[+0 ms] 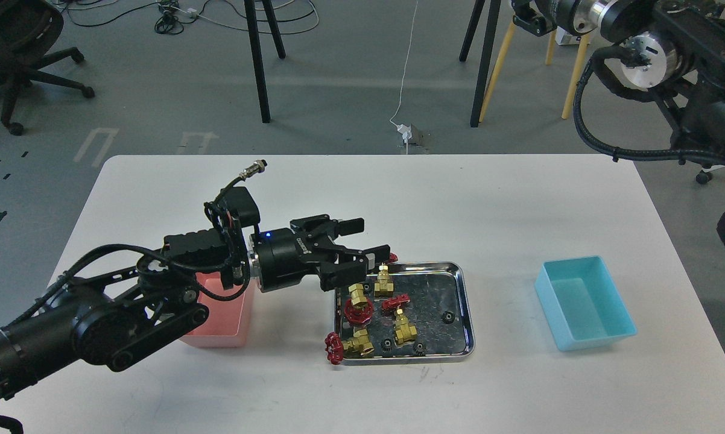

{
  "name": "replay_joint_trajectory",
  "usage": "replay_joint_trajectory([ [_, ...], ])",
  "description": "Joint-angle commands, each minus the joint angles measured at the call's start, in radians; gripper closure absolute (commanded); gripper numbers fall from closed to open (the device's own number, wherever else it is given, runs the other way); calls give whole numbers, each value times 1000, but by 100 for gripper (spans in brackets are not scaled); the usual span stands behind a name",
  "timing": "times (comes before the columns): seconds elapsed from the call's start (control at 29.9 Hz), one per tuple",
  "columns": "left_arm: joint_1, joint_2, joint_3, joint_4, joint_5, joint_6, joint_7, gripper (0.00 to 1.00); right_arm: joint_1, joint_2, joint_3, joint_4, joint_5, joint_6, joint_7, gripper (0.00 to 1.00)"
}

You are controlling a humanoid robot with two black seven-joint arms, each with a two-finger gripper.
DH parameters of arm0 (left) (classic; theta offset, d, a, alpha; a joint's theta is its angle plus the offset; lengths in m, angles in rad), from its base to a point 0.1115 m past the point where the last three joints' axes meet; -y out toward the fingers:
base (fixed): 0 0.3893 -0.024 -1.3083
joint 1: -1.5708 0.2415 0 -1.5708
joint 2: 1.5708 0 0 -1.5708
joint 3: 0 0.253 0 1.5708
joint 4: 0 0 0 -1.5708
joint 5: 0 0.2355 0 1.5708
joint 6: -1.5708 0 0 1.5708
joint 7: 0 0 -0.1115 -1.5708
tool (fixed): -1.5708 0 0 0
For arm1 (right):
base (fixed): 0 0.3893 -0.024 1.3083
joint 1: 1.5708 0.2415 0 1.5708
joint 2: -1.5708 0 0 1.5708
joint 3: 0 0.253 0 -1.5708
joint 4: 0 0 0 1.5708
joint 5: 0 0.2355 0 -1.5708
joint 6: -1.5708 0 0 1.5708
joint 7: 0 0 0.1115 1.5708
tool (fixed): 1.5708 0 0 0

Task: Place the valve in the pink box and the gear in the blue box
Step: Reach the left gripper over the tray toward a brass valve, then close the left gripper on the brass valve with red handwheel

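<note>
Four brass valves with red handwheels lie in the left half of the steel tray (466,301): one at the back (384,282), one in the middle left (359,305), one in the centre (403,328), and one hanging over the front left rim (345,346). Black gears lie in the tray at the right (451,315) and front (387,344), (418,348). My left gripper (365,240) is open and empty, still high above the tray's back left corner. The pink box (221,322) is partly hidden behind my left arm. The blue box (582,310) stands at the right. My right gripper (524,13) is cut off by the top edge.
My right arm (670,54) stays high beyond the table's far right corner. Chair and stand legs (260,60) stand on the floor behind the table. A cable plug (251,169) sticks up from my left wrist.
</note>
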Motion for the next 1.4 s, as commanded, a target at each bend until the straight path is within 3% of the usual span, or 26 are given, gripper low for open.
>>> replay_joint_trajectory([
  [0.0,2,-28,54,72,6,22,0,1,-6,-5,-1,-1,0,0,1,1],
  [0.13,2,-88,102,152,50,48,0,1,-6,-16,-1,2,0,0,0,1],
  [0.33,2,-175,141,315,157,206,0,1,-6,-17,-1,2,0,0,0,1],
  [0.77,2,-241,232,490,165,329,0,5,-6,-17,-1,4,0,-2,0,1],
  [0.97,2,-243,244,500,161,380,0,23,-7,-17,-1,2,0,-3,0,1],
  [1.37,5,-224,246,500,167,381,0,59,-7,-16,-1,1,0,-6,0,1],
])
